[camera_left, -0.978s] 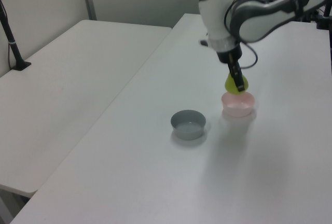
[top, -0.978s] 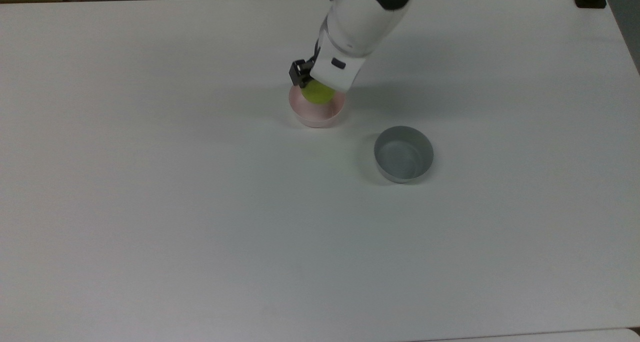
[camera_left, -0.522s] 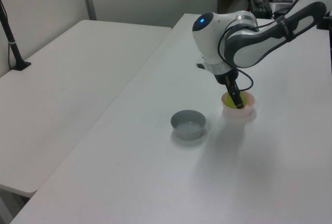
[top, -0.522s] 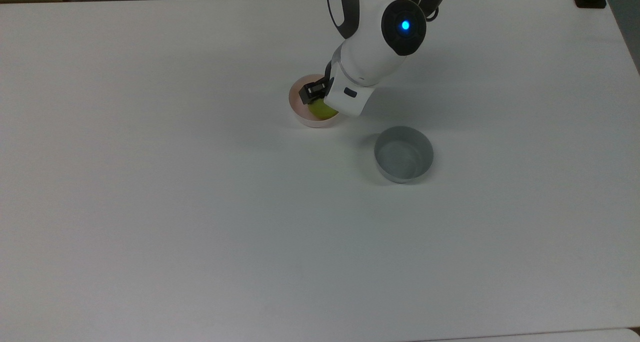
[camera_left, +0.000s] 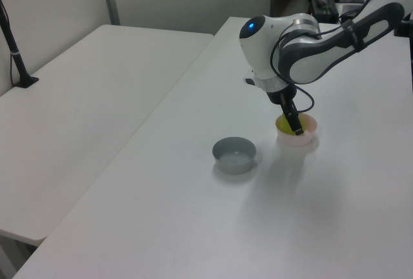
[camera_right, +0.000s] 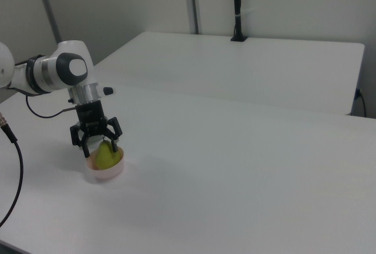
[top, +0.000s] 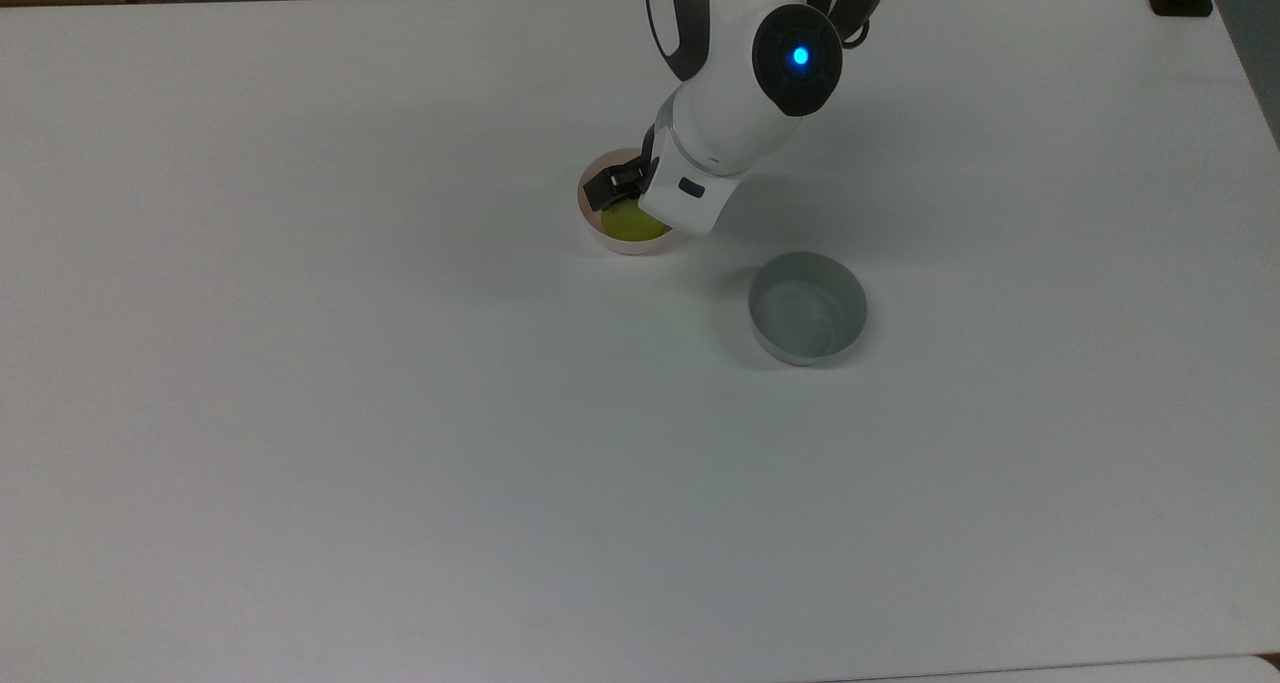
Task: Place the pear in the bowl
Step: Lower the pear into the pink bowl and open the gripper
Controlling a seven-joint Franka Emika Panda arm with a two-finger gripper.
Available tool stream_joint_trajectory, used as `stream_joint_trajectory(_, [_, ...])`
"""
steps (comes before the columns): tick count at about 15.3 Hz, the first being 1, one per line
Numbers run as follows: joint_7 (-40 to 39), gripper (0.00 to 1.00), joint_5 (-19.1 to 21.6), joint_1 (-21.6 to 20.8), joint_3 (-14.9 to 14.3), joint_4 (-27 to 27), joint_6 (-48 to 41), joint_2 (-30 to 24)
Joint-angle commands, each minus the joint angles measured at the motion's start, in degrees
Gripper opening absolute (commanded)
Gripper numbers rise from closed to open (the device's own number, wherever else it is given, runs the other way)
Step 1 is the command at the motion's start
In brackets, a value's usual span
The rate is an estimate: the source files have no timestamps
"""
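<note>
My pincer point(camera_right: 100, 146) is spread apart around the small yellow-green pear point(camera_right: 106, 156), which sits in the pale pink plastic bowl point(camera_right: 106, 170). Release looks done; fingers straddle it, so a straight lift should avoid nudging it.

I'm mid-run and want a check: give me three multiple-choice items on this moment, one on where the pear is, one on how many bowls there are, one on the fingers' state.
1. Where is the pear?
A. On the table beside the grey bowl
B. In the pink bowl
C. In the grey bowl

2. How many bowls stand on the table?
A. One
B. Two
C. Three

3. How are the gripper's fingers?
A. Shut on the pear
B. Shut on the bowl's rim
C. Spread open around the pear

Key: 1 B, the pear sits inside the pink bowl. 2 B, a pink one and the grey bowl on the table. 3 C, the right view shows the gripper with its fingers apart, gaps either side of the pear.
</note>
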State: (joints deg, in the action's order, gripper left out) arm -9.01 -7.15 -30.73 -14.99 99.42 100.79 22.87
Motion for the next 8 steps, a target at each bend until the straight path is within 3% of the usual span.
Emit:
stream_joint_trajectory(1, [0.9, 1.00, -0.5, 0.1, -0.1, 1.0, 0.5, -2.7])
stream_joint_trajectory(5, [1.1, 1.00, -0.2, 1.4, -0.1, -1.1, -1.7, -7.0])
stream_joint_trajectory(8, [0.6, 1.00, 0.4, 5.4, 0.7, -4.1, -6.1, -9.9])
